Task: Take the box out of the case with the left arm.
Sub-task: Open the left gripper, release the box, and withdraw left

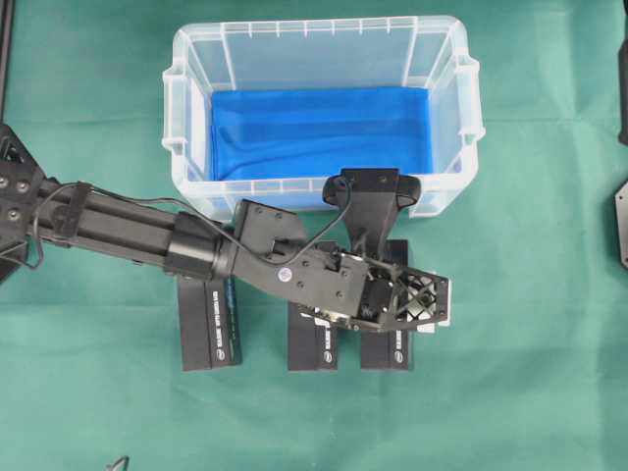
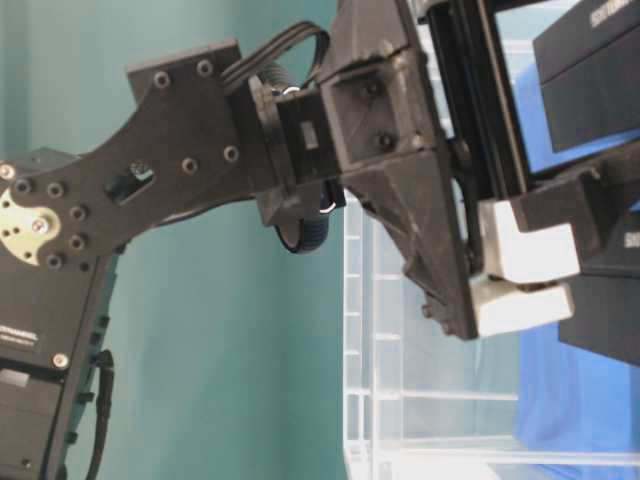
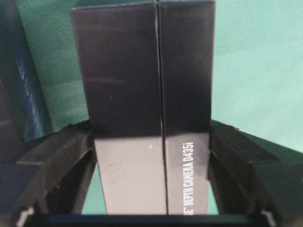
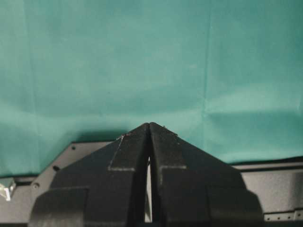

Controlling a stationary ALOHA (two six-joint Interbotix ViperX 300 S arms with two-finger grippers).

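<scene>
Left gripper [image 1: 417, 306] is seen low and right of centre in the overhead view, directly over the rightmost of three black boxes. That box [image 3: 147, 118], printed "DEPTH CAMERA D435i", lies between the two fingers [image 3: 57, 161] in the left wrist view, its long axis running straight up the frame, away from the hand. The jaws are set apart, one on each long side, and no gap is visible between each fingertip and the box, so the box can't be judged released.

The box rests on the green cloth [image 1: 530, 392], already outside the case [image 1: 319, 44], which occupies the upper middle of the overhead view with only its blue lining [image 1: 314, 128] showing inside. The placing can't yet be judged finished; once the fingers are free, a straight lift clear of the box is what the coming move calls for.

A second box [image 1: 312, 343] lies just beside the gripper's near side, and a third box [image 1: 208, 334] is further left; both are parallel to the first. The middle one could be clipped if the hand swings sideways.

Right gripper [image 4: 149, 137] is shown in its own wrist view with fingers together, over bare cloth, and is well apart from all this.
</scene>
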